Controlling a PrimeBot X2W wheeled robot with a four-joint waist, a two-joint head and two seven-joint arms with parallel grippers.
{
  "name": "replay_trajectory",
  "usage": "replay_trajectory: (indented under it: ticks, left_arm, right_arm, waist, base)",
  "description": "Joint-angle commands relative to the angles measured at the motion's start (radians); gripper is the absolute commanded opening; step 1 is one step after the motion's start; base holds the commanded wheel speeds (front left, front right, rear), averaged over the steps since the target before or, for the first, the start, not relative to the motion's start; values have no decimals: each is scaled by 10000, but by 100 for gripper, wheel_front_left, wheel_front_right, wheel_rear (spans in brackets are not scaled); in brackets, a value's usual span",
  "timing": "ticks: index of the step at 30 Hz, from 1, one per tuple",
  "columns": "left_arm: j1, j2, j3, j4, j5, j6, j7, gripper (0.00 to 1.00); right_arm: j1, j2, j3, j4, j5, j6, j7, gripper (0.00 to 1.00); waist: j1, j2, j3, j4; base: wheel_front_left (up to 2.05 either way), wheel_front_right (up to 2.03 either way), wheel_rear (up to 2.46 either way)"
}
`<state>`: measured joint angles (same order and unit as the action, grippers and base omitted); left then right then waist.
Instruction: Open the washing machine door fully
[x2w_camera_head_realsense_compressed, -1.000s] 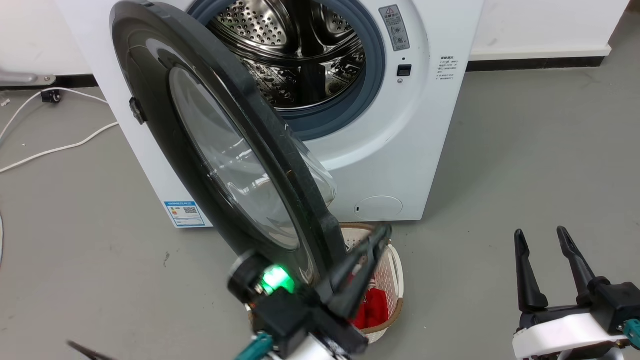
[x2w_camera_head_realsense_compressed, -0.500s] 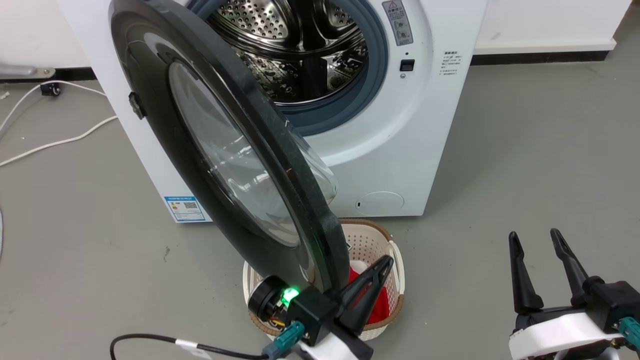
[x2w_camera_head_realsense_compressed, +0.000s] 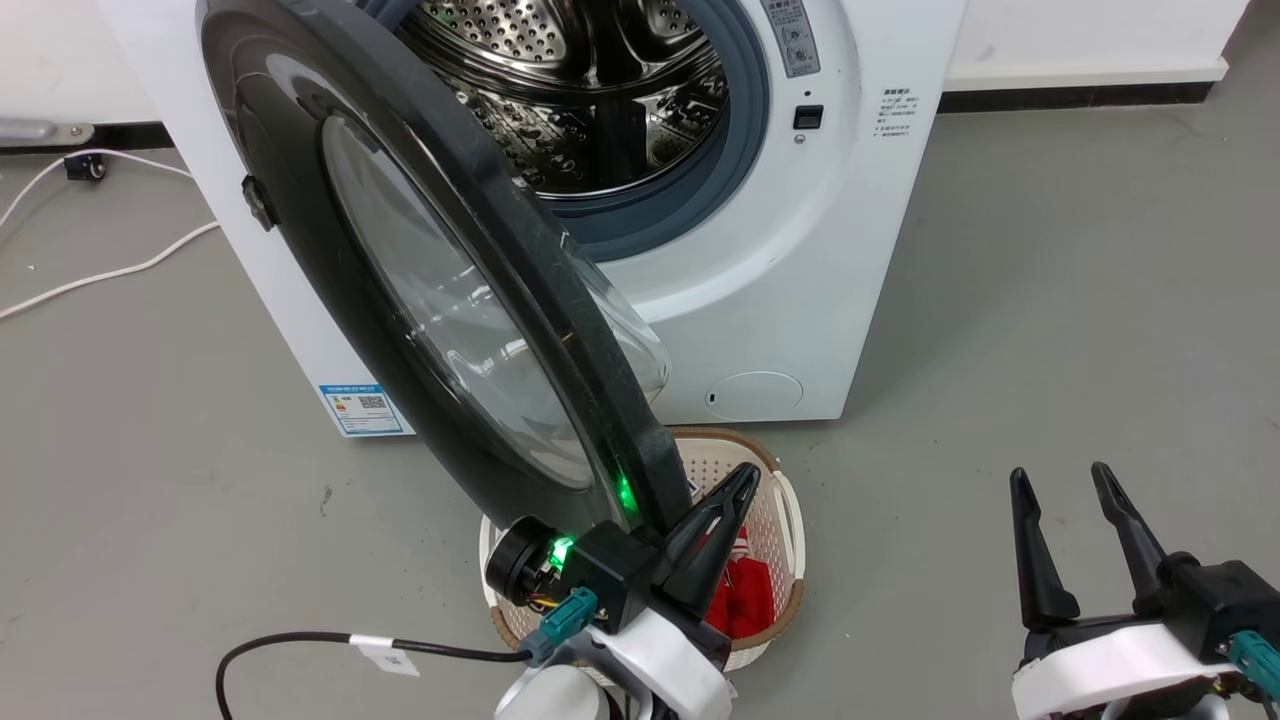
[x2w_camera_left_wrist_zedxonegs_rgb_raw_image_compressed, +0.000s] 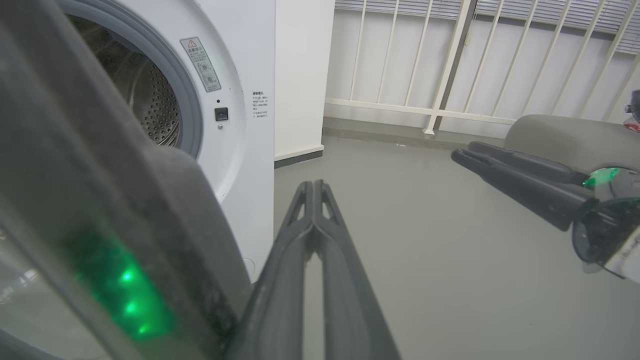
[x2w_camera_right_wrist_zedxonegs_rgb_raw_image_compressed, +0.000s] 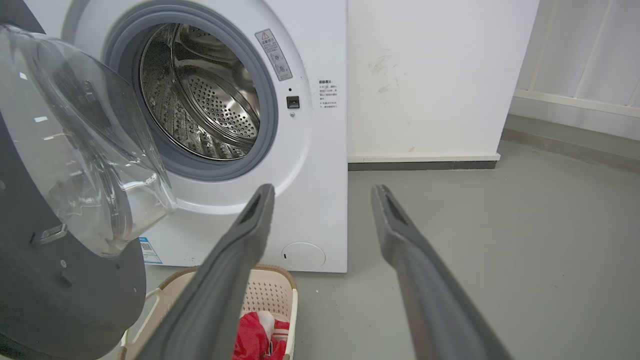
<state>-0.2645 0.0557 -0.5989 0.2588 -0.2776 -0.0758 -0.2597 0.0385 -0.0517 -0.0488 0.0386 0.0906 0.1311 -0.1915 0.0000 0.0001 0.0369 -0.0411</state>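
The washing machine door (x2w_camera_head_realsense_compressed: 420, 290), a black disc with a bulging glass centre, stands swung out from the white washing machine (x2w_camera_head_realsense_compressed: 850, 250), hinged on the left, and the steel drum (x2w_camera_head_realsense_compressed: 580, 90) is exposed. My left gripper (x2w_camera_head_realsense_compressed: 745, 478) is shut with nothing between its fingers. It lies against the right side of the door's lower rim. In the left wrist view the shut left gripper (x2w_camera_left_wrist_zedxonegs_rgb_raw_image_compressed: 313, 186) points past the door's rim (x2w_camera_left_wrist_zedxonegs_rgb_raw_image_compressed: 100, 200). My right gripper (x2w_camera_head_realsense_compressed: 1060, 480) is open and apart from the door, low on the right. In the right wrist view the open right gripper (x2w_camera_right_wrist_zedxonegs_rgb_raw_image_compressed: 322, 192) faces the machine, with the door (x2w_camera_right_wrist_zedxonegs_rgb_raw_image_compressed: 85, 150) at the left.
A cream basket (x2w_camera_head_realsense_compressed: 790, 520) with red cloth (x2w_camera_head_realsense_compressed: 740, 600) sits on the floor under the door's lower edge. White cables (x2w_camera_head_realsense_compressed: 100, 270) run over the grey floor at the left. A black cable (x2w_camera_head_realsense_compressed: 300, 640) trails from my left wrist. A white railing (x2w_camera_left_wrist_zedxonegs_rgb_raw_image_compressed: 450, 75) is on the right.
The head camera has shifted slightly. My left arm has moved down beside the door's lower rim, so its white wrist and cable now show. The door's angle looks almost unchanged; the right gripper has hardly moved.
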Motion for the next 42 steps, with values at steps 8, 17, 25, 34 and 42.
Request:
replay_trajectory:
  ticks: [8, 17, 25, 34, 42]
  left_arm:
    - [359, 455, 629, -557, 313, 257, -52, 0]
    - [1299, 1027, 1043, -1576, 531, 632, -25, 0]
    - [2185, 1303, 1043, -2469, 547, 903, -13, 0]
    - [3020, 1486, 1185, -3387, 448, 1393, 67, 0]
    - [3523, 1718, 1345, -3966, 387, 1688, 150, 0]
  right_arm:
    - [-252, 28, -72, 62, 85, -7, 63, 100]
    - [-345, 29, -250, 21, -105, -7, 200, 100]
    - [-264, 28, -193, -8, -103, -7, 288, 100]
    - [-127, 28, -150, -58, -63, -7, 402, 100]
    - [52, 23, -256, -124, 5, -7, 522, 100]
  waist:
    - [0, -1, 75, 106]
    - [0, -1, 90, 404]
    - [0, -1, 34, 753]
    - [0, -1, 79, 1450]
    - [0, -1, 69, 2308]
  base:
    - [0, 0, 0]
    - [0, 0, 0]
    - [0, 0, 0]
    - [0, 0, 0]
    - [0, 0, 0]
